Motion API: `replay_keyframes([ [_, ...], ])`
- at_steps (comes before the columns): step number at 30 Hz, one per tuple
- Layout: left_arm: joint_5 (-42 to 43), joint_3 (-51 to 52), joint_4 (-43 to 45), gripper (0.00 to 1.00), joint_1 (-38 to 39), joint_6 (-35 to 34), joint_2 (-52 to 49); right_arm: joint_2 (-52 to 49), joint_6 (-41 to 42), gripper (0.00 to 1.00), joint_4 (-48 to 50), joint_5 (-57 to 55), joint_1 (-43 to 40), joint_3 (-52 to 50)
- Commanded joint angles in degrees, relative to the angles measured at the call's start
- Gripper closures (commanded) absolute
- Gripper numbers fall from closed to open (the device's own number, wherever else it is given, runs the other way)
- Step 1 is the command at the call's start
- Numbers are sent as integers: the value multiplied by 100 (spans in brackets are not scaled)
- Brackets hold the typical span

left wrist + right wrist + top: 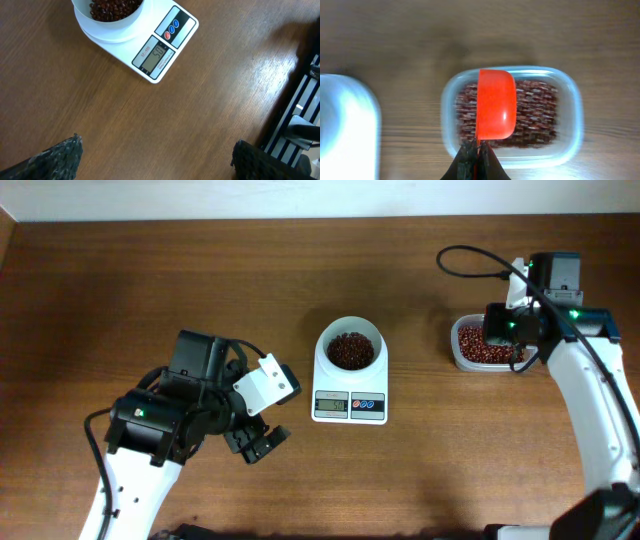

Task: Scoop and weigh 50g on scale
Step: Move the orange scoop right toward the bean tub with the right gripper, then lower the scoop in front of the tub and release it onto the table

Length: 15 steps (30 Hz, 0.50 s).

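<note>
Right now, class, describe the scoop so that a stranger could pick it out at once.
Start at the wooden table and go to the clear plastic tub of red-brown beans on its right side, apart from the white scale. Over that tub is the scoop, gripped by the right tool. It alone is bright orange-red, smooth plastic.

The left arm (pixel 150 425) crouched at the near left, elbow bent. Its left gripper (pixel 258 442) pointed rightward with jaws spread wide, fingertips (pixel 55 160) far apart. The right arm (pixel 600 410) stretched forward, and its right gripper (pixel 472 159) was clamped tight on an orange-red scoop (pixel 496 102).
</note>
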<state>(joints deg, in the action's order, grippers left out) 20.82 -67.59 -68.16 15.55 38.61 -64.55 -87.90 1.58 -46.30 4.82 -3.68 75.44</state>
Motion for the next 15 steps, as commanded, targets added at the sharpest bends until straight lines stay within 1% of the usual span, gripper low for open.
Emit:
replay_keyframes([
  [1, 83, 11, -7, 1, -33, 26, 39, 505, 225, 96, 24, 1005, 28, 68],
  [4, 83, 11, -7, 1, -33, 26, 39, 815, 599, 96, 9, 1003, 31, 68],
  [6, 83, 11, -7, 1, -33, 26, 39, 1115, 684, 96, -221, 999, 31, 68],
  [9, 83, 11, -7, 1, -33, 26, 39, 1471, 688, 96, -1261, 999, 28, 66],
  [11, 83, 11, -7, 1, -33, 26, 39, 1646, 796, 96, -2133, 1005, 28, 66],
  [14, 83, 11, -7, 1, -33, 26, 39, 1915, 828, 96, -2638, 999, 24, 66],
  [15, 83, 11, -7, 1, -33, 26, 39, 2020, 994, 96, -2791, 977, -15, 66],
])
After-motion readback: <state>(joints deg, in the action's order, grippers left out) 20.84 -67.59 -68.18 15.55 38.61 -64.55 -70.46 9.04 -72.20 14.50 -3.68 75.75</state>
